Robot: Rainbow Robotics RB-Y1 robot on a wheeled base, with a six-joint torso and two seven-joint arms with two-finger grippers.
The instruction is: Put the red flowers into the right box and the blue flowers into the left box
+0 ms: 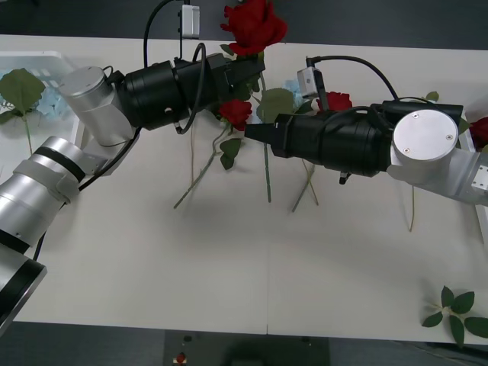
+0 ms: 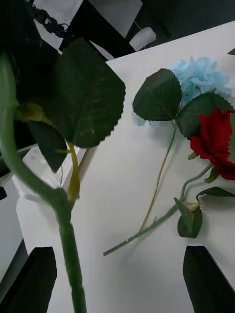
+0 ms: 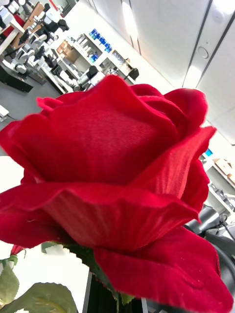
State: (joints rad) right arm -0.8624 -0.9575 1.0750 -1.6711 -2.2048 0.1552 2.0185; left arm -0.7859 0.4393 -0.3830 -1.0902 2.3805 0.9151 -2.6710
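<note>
Lifted off the tabletop (image 1: 229, 259), one red rose (image 1: 254, 24) is gripped by the left tool (image 1: 255, 69); the right tool (image 1: 255, 131) is held open beside its stem, over other flowers.

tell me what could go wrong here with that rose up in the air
The left gripper holds a red rose near its bloom, so the long stem hangs free and may sweep the roses lying on the table. The right gripper, fingers open, sits close beside that stem and could knock it. The rose must also pass to the right arm on its way to the right box.
</note>
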